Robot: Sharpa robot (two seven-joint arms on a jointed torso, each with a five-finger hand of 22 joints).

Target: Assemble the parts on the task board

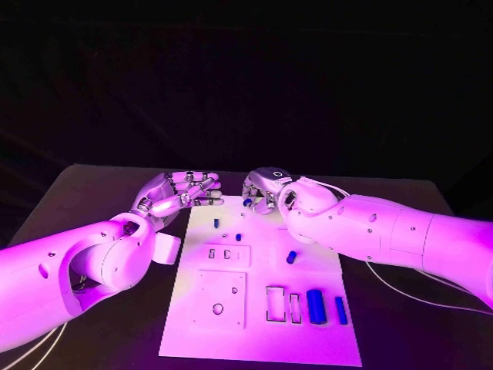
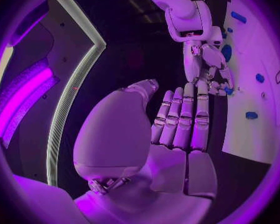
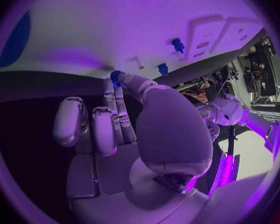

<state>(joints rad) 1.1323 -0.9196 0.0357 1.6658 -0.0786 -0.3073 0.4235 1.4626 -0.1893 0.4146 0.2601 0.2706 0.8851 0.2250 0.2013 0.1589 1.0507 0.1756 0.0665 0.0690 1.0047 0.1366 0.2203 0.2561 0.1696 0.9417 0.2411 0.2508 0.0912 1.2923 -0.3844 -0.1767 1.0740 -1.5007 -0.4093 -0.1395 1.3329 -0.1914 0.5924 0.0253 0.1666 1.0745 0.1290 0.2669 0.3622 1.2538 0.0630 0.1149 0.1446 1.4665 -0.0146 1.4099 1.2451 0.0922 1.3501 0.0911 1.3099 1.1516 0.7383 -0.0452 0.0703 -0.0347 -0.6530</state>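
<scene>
Pinching a small blue part, the right hand is apart from the empty, straight-fingered left hand.

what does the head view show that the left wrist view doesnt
Head view alone: the near end of the task board, with two long blue parts standing beside rectangular slots. Left wrist view alone: the left hand's palm side, its straight fingers holding nothing. Both: the right hand at the board's far end, fingertips on a small blue part.

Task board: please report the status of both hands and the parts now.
Left hand open, beside board's far corner. Right hand pinches a small blue part in its fingers at task board far edge. Nothing in the way.
</scene>
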